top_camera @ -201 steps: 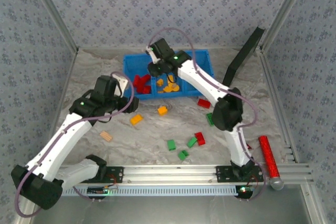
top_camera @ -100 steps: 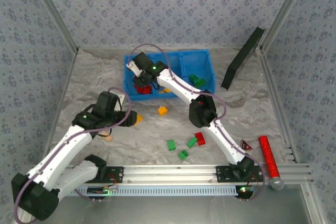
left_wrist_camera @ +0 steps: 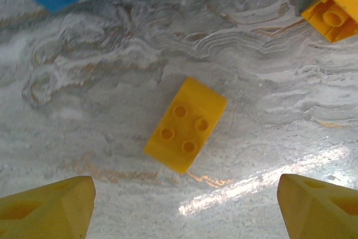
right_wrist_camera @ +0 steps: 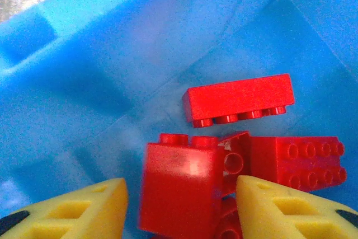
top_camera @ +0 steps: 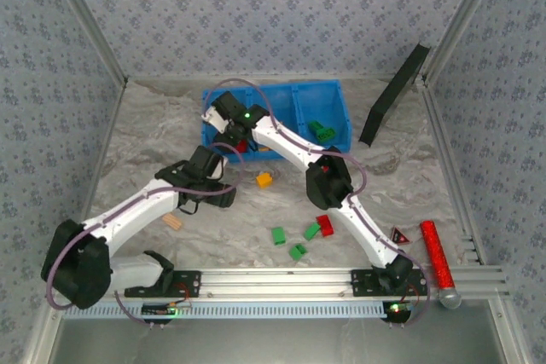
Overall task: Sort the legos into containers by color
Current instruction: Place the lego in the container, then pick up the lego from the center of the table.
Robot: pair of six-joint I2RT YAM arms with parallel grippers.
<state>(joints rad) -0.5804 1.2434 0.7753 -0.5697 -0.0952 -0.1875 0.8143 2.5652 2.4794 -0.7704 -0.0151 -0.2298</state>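
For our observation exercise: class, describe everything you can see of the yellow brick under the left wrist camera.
The yellow brick is glossy plastic, rectangular, with four round studs facing up. It lies flat and skewed on the marbled table, touching nothing else. The open left gripper hovers above, clear of it.

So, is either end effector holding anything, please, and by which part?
Nothing is held. The left end effector is open above a yellow brick; the right end effector is open, with gaps beside the blurred red brick.
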